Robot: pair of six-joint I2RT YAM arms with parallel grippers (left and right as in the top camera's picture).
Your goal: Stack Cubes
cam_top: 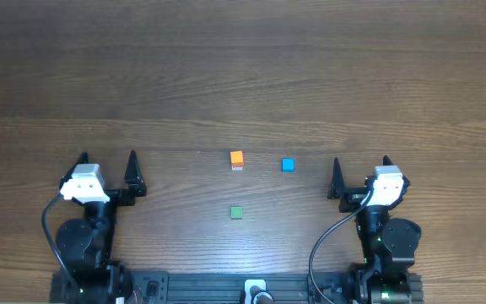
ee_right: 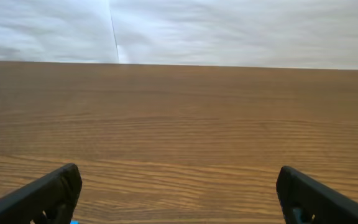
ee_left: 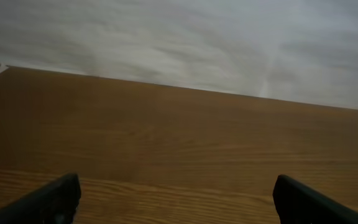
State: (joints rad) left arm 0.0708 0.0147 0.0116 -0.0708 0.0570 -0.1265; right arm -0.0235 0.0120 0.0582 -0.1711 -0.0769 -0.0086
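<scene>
Three small cubes lie near the middle of the wooden table in the top view: an orange cube (cam_top: 237,158), a blue cube (cam_top: 288,165) to its right, and a green cube (cam_top: 236,213) nearer the arm bases. My left gripper (cam_top: 108,167) stands open at the left, well away from the cubes. At the right, my right gripper (cam_top: 360,172) is open too, a short way right of the blue cube. The left wrist view has the left gripper (ee_left: 178,199) over bare wood. In the right wrist view the right gripper (ee_right: 179,196) is empty, with a sliver of blue by one finger.
The brown wooden table (cam_top: 243,76) stretches wide beyond the cubes. A pale wall (ee_right: 229,31) rises behind its far edge in the wrist views. Both arm bases and a black rail (cam_top: 243,287) sit along the near edge.
</scene>
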